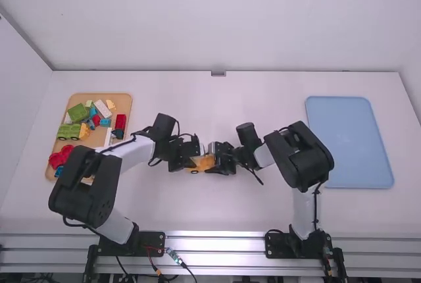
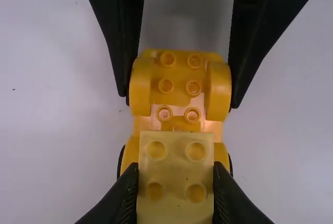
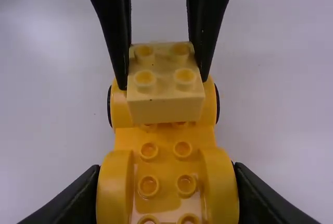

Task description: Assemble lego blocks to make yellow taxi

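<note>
Over the middle of the white bench [image 1: 230, 214], the two grippers face each other closely. The left gripper [image 1: 189, 156] has its jaws clenched on a pale yellow block [image 2: 176, 177] with four studs on top. The right gripper [image 1: 219, 158] has its jaws closed around the sides of an orange-yellow plastic car base [image 3: 165, 151], gripping it at the two rounded raised side parts. The base has studs along its middle and dark-tyred wheels at the end nearer the left gripper. The block is held over that end, level and roughly lined up with the base; whether the two touch cannot be told.

On the left side of the bench lies an orange-tan tray [image 1: 99, 96] of mixed pieces, among them a green block [image 1: 77, 112], a white block [image 1: 102, 108] and a red block [image 1: 120, 122]. The left arm partly covers the tray. A light blue tray [image 1: 348, 138] lies on the right side.
</note>
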You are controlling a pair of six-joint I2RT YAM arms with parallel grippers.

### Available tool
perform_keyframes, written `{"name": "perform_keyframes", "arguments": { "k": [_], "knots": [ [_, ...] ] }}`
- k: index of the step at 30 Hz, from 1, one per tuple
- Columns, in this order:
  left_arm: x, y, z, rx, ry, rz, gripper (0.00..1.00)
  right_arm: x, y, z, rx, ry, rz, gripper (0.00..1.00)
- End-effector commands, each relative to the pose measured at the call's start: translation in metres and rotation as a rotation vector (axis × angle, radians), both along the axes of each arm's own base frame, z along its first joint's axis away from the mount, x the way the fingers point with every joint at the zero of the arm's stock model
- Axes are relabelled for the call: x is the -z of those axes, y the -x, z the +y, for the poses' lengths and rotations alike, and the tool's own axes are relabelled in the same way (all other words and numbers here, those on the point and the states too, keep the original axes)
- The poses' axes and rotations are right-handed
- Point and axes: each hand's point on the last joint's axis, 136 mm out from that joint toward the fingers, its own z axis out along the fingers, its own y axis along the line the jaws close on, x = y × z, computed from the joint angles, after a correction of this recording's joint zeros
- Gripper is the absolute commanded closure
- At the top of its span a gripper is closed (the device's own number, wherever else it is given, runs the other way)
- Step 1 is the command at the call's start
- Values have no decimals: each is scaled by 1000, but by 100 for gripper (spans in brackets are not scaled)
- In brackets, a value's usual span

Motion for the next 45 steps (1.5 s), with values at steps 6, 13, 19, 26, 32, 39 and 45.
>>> {"name": "perform_keyframes", "arguments": {
  "k": [6,13,19,26,32,39,45],
  "knots": [
    [-4,-3,-5,4,17,9,98,3,-6,-10,33,1,27,51],
    [0,-3,-6,5,31,-18,98,1,-9,-14,41,-10,35,50],
    [1,-2,-7,7,33,-17,98,2,-3,-7,16,-5,28,51],
    [1,-2,-7,7,33,-13,98,9,-6,-5,37,43,-1,53],
    [0,0,-9,12,47,-7,98,10,-5,-4,32,48,-11,55],
    [1,2,-8,13,46,3,98,13,-10,-7,55,68,-21,56],
    [2,3,-8,12,42,8,98,13,-9,-7,54,67,-16,56]
  ]
}}
